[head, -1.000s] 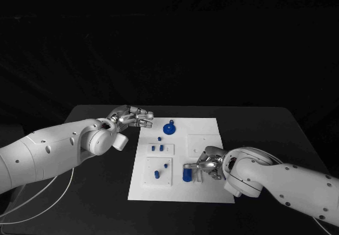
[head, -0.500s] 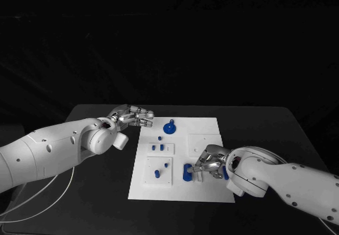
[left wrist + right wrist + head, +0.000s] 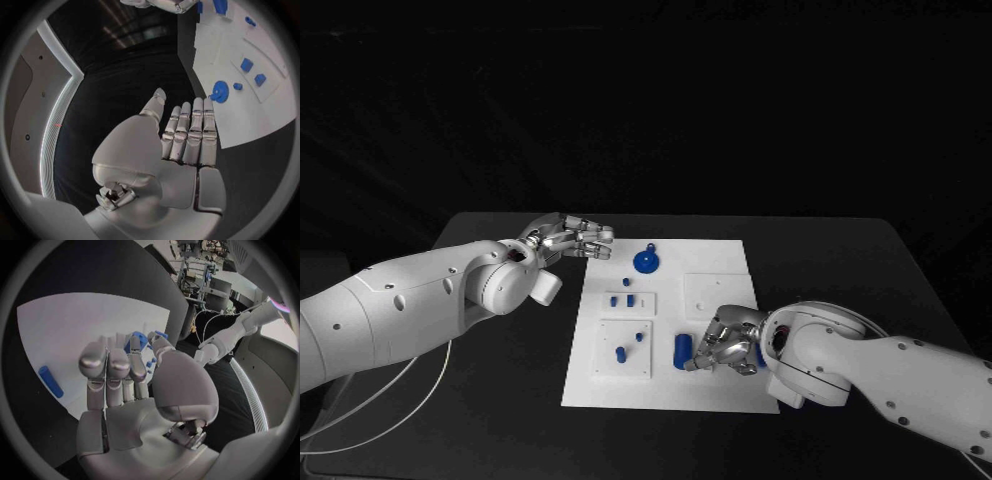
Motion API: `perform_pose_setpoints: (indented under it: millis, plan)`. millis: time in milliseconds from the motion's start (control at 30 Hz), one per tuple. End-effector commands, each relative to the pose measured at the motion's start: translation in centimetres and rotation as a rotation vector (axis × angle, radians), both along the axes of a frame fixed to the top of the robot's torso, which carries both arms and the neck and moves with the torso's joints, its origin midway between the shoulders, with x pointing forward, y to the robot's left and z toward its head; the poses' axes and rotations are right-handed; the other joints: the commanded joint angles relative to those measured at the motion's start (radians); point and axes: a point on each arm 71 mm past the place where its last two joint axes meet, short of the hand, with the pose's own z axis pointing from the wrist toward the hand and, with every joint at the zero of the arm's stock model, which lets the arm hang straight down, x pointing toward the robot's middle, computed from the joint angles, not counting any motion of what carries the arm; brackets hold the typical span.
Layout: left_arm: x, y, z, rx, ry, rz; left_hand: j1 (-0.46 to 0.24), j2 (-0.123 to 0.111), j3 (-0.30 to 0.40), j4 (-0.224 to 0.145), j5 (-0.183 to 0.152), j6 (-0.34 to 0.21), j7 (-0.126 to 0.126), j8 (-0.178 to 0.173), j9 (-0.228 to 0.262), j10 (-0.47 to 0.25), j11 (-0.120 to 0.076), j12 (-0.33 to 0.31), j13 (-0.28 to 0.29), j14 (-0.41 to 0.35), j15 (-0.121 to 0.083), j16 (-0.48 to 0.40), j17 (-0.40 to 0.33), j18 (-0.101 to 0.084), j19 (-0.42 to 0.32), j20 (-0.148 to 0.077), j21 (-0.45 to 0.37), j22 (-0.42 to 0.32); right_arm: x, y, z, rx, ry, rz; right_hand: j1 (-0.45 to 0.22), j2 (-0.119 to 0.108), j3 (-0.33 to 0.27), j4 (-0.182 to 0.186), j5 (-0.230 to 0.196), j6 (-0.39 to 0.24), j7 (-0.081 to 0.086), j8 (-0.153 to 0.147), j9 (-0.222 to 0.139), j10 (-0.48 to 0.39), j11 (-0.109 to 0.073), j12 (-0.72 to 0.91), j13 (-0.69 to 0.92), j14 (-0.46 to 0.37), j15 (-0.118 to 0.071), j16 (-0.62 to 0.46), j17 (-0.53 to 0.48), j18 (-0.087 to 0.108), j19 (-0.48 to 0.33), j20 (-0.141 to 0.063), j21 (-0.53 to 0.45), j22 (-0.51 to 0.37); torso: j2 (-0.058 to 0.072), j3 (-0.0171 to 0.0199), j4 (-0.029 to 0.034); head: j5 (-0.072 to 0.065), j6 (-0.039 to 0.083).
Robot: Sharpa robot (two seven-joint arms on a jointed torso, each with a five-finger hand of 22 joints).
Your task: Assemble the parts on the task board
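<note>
The white task board (image 3: 718,262) lies in the middle of the table. My right hand (image 3: 730,345) hovers over its near right part with fingers curled, and a blue part (image 3: 136,341) shows between the fingertips and thumb. A long blue bar (image 3: 682,351) lies flat on the board just beside that hand, also in the right wrist view (image 3: 50,381). A round blue part (image 3: 648,262) stands near the far edge. My left hand (image 3: 568,240) floats off the board's far left corner, fingers straight and holding nothing (image 3: 181,145).
Small blue pegs (image 3: 619,299) stand in a raised tile left of centre, and two more (image 3: 629,346) sit on the near left tile. A bare white tile (image 3: 711,293) lies right of centre. The black table (image 3: 834,260) surrounds the board.
My right hand has drifted slightly toward the board's near edge and turned a little beside the long bar. The left arm and the parts on the board have stayed put.
</note>
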Motion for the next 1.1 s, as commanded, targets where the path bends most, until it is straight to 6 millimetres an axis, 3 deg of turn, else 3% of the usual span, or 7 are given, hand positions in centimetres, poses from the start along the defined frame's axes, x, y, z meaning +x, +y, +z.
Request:
perform_pose_setpoints:
  millis: [33,133,233,333,567,767,1100]
  plan:
    - [-0.05,-0.22,0.06,-0.01,0.0,-0.018,-0.011,0.002,-0.001,0.004,0.001,0.002,0.001,-0.002,0.0,-0.007,0.0,0.001,0.001,-0.007,0.001,-0.003,0.001,-0.017,-0.004,0.001,-0.004,-0.002,-0.27,0.14,-0.23,-0.033,0.015,0.032,0.002,-0.008,-0.005,0.014,-0.028,-0.003,-0.007,0.005,0.063,0.003,-0.009,0.003,0.004,0.002,-0.01,0.002,0.001,-0.009,0.059,-0.006,0.002,0.003,0.0,-0.0003,-0.0003,0.0,-0.001]
    - [-0.06,-0.23,0.07,-0.011,-0.001,-0.018,-0.011,0.002,-0.001,0.004,0.001,0.002,0.001,-0.002,0.0,-0.007,0.0,0.001,0.001,-0.007,0.001,-0.003,0.001,-0.017,-0.004,0.001,-0.004,-0.002,-0.23,0.06,-0.32,-0.048,0.009,0.016,0.005,-0.008,-0.006,0.025,-0.036,-0.008,-0.012,0.003,0.183,0.005,-0.014,0.001,0.006,0.002,-0.014,0.0,0.002,-0.012,0.059,-0.01,0.001,0.005,0.0,-0.0006,0.0003,0.0,-0.002]
    - [-0.06,-0.21,0.08,-0.011,-0.002,-0.017,-0.013,0.003,0.0,0.007,0.001,0.003,0.001,-0.002,0.0,-0.006,0.0,0.001,0.002,-0.007,0.001,-0.003,0.001,-0.017,-0.004,0.001,-0.004,-0.002,-0.16,-0.05,-0.38,-0.065,-0.003,0.006,0.007,0.025,0.013,0.013,-0.049,0.008,-0.027,0.009,0.221,0.027,-0.023,0.04,0.029,0.002,-0.019,-0.005,-0.002,-0.013,0.06,-0.012,-0.004,0.003,0.0,-0.0003,0.0001,-0.001,-0.002]
    - [-0.05,-0.19,0.08,-0.011,-0.003,-0.016,-0.013,0.003,0.0,0.007,0.001,0.003,0.0,-0.002,0.0,-0.006,0.0,0.001,0.001,-0.007,0.001,-0.003,0.001,-0.017,-0.004,0.001,-0.004,-0.002,-0.1,-0.07,-0.43,-0.076,-0.009,-0.001,-0.024,0.049,0.028,-0.032,-0.037,0.001,-0.033,0.006,0.323,0.031,-0.027,0.052,0.039,0.003,-0.022,-0.008,-0.006,-0.017,0.06,-0.017,-0.005,0.0,0.0,0.0001,-0.0007,0.0,-0.003]
    - [-0.05,-0.21,0.1,-0.013,-0.005,-0.014,-0.02,0.006,-0.001,0.016,0.002,0.003,0.0,-0.002,0.0,-0.006,0.0,0.001,0.002,-0.007,0.001,-0.003,0.001,-0.017,-0.004,0.001,-0.004,-0.002,0.03,0.13,-0.52,-0.085,-0.014,-0.015,-0.064,0.09,0.045,-0.102,-0.03,-0.014,-0.039,0.005,0.482,0.032,-0.031,0.048,0.036,0.002,-0.025,-0.012,-0.013,-0.019,0.06,-0.019,-0.01,-0.007,0.0,0.0015,-0.0005,0.0,-0.003]
    - [-0.05,-0.17,0.11,-0.015,-0.006,-0.011,-0.023,0.008,-0.002,0.022,0.003,0.004,0.0,-0.002,0.0,-0.006,0.0,0.001,0.002,-0.007,0.001,-0.004,0.001,-0.017,-0.004,0.001,-0.005,-0.002,0.25,0.09,-0.61,-0.084,-0.02,-0.036,-0.128,0.133,0.089,-0.085,-0.053,-0.019,-0.04,0.005,0.544,0.031,-0.032,0.047,0.035,0.002,-0.025,-0.013,-0.017,-0.019,0.06,-0.02,-0.011,-0.011,0.0,0.0008,-0.0018,-0.002,-0.001]
    - [-0.05,-0.13,0.11,-0.016,-0.004,-0.01,-0.023,0.008,-0.001,0.03,0.002,0.003,0.0,-0.002,0.0,-0.006,0.0,0.001,0.002,-0.007,0.001,-0.004,0.001,-0.017,-0.004,0.001,-0.005,-0.002,0.36,-0.14,-0.79,-0.096,-0.009,-0.041,-0.159,0.132,0.149,-0.093,-0.066,-0.022,-0.04,0.004,0.586,0.03,-0.032,0.046,0.033,0.001,-0.026,-0.013,-0.02,-0.018,0.059,-0.02,-0.011,-0.015,0.0,0.0011,0.0002,-0.005,-0.002]
